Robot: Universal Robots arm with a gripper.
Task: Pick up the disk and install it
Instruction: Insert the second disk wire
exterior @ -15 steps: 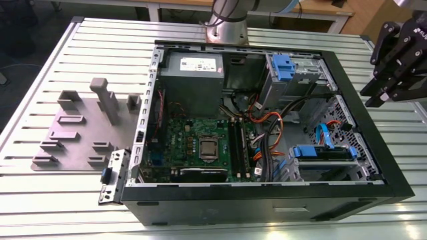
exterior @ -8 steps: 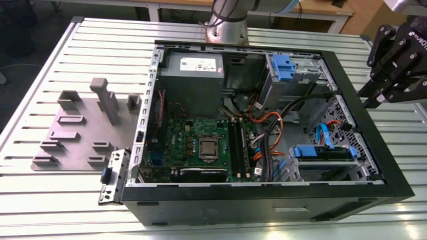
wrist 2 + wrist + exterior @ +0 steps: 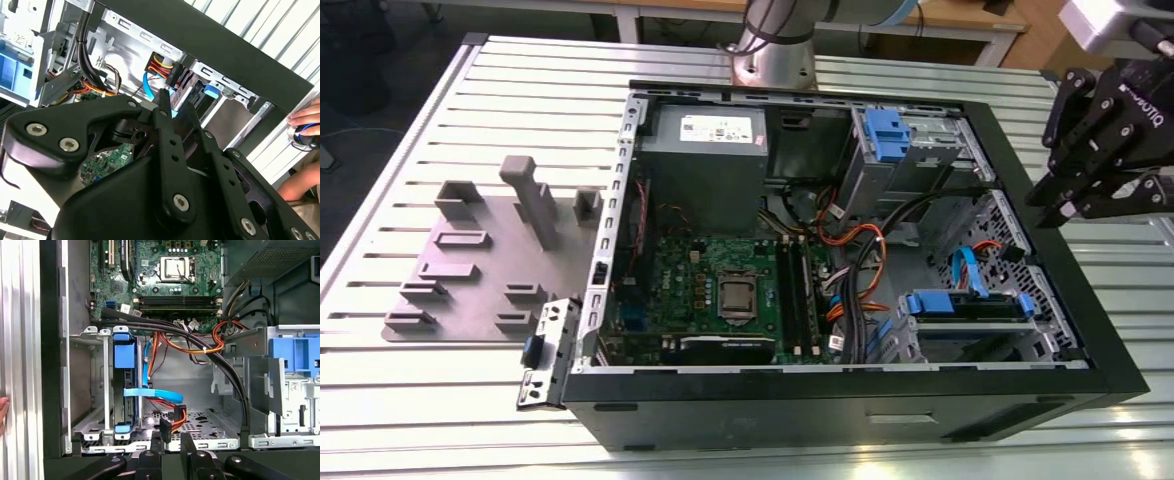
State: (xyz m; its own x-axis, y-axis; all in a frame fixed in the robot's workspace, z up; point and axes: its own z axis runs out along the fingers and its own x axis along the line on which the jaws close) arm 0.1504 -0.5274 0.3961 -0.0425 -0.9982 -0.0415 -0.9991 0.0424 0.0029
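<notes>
At the right edge of the exterior view, toward the top, the black pincer (image 3: 1101,195) hangs over the side wall of the open computer case (image 3: 854,410), outside its rim. It is partly open, neither fully spread nor pressed together. Nothing shows in its grip.

The disk (image 3: 970,306) sits in the lower right of the exterior view, inside the case, in the metal bay at that corner, with its blue end piece facing the middle of the case. In the first wrist view the disk (image 3: 122,375) stands on edge at centre left, between the bay's thin metal walls, with blue plastic at both ends. A flat blue cable (image 3: 150,392) crosses just beside it, and a black plug on red and orange wires (image 3: 167,426) lies loose near the bay floor, apparently joined to nothing.

By my judgement the disk is stiff and heavy for its bulk, and a knock or drop could damage it. Its bare metal faces look smooth and likely slippery, so the blue plastic rails along the long edges seem the better place to take hold. A grip squarely across the width would stop it twisting, and it should stay clear of the connector end and the nearby cables.

A person's hand (image 3: 305,120) rests on the slatted worktop (image 3: 400,400) beside the case, at the right edge of the second wrist view.
</notes>
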